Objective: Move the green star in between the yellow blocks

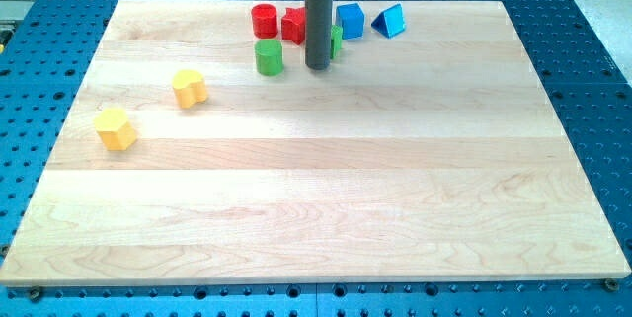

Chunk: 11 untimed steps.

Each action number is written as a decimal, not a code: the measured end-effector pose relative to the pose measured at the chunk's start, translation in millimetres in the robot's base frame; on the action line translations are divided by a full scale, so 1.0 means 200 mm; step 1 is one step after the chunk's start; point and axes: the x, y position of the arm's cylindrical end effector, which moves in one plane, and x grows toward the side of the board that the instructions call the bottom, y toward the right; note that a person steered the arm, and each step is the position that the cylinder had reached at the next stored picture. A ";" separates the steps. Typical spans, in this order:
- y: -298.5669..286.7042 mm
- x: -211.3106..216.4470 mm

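The green star (336, 40) sits near the view's top centre, mostly hidden behind my rod; only its right edge shows. My tip (317, 66) rests on the board just in front of and left of it, close or touching. The two yellow blocks lie at the view's left: a heart-like one (188, 88) and a hexagon (116, 128) below and left of it, with a gap between them. A green cylinder (269, 57) stands just left of my tip.
A red cylinder (263, 20) and a red block (294, 25) sit behind the green cylinder. A blue block (350, 21) and a blue triangle (390, 22) stand right of the rod. The wooden board (326, 198) lies on a blue perforated table.
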 end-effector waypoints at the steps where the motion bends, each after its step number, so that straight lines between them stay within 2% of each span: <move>1: 0.00 0.00; 6: -0.09 0.00; 8: -0.47 0.01; 9: -0.49 -0.13; 10: -0.65 -0.05; 11: -0.70 -0.11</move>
